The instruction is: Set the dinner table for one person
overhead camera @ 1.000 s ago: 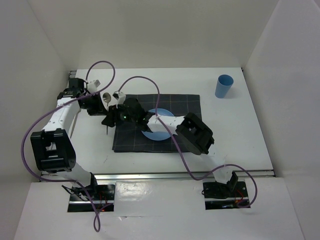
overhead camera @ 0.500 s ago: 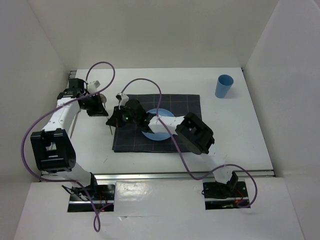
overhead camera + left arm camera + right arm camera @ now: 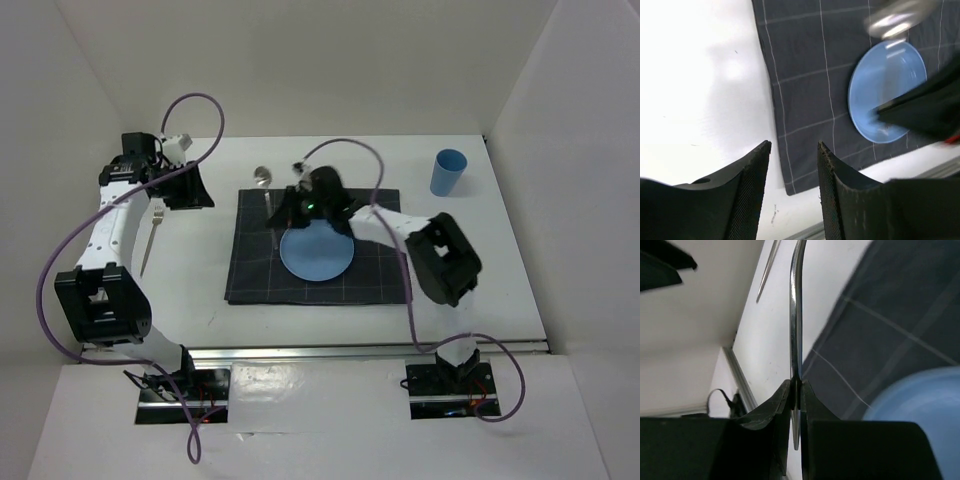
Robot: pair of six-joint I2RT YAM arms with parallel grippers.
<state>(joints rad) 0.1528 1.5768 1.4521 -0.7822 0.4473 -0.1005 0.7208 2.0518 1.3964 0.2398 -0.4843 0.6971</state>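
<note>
My right gripper (image 3: 288, 207) is shut on the handle of a metal spoon (image 3: 263, 178), held over the far left corner of the dark checked mat (image 3: 380, 280). In the right wrist view the spoon (image 3: 796, 315) stands edge-on between the shut fingers (image 3: 796, 385). A blue plate (image 3: 317, 250) lies on the mat. A fork (image 3: 150, 235) lies on the white dinner table (image 3: 480, 260) at the left. My left gripper (image 3: 198, 192) is open and empty above the table's far left; its wrist view (image 3: 792, 145) looks down on the mat (image 3: 800, 75) and plate (image 3: 875, 100).
A blue cup (image 3: 448, 172) stands upright at the far right of the table. White walls close in the back and both sides. A metal rail (image 3: 370, 349) runs along the near edge. Purple cables loop over both arms.
My right gripper has swung from the mat's left edge to its far left corner with the spoon. My left gripper has opened and risen a little, and the fork now shows whole on the table.
</note>
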